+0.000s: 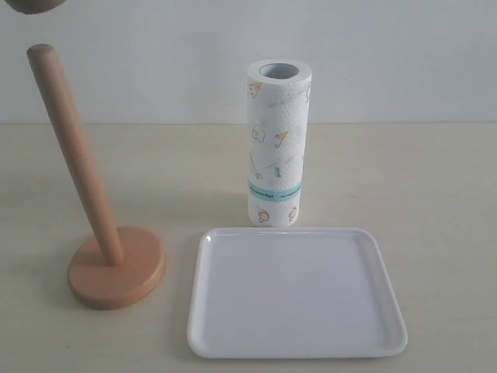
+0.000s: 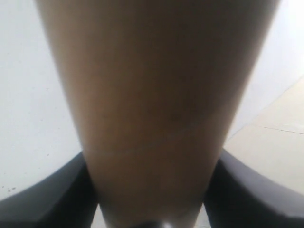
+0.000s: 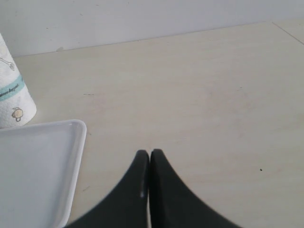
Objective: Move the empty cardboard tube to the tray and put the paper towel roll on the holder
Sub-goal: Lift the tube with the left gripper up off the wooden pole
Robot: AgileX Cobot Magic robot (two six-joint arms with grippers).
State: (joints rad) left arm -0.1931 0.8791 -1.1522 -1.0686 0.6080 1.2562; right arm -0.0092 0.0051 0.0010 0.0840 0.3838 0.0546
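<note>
In the left wrist view the empty cardboard tube (image 2: 152,95), brown with a faint seam, fills the picture. My left gripper (image 2: 152,194) is shut on it, a dark finger on each side. Only the tube's lower end (image 1: 29,6) peeks in at the exterior view's top left corner, above the holder's post. The wooden holder (image 1: 115,272) stands at the left with its post bare. The paper towel roll (image 1: 277,148) stands upright behind the white tray (image 1: 295,291), which holds nothing. My right gripper (image 3: 150,154) is shut on nothing, low over the table to the right of the tray (image 3: 42,166) and the roll (image 3: 12,95).
A pale wall runs along the far edge of the light wooden table (image 1: 435,179). Neither arm shows in the exterior view.
</note>
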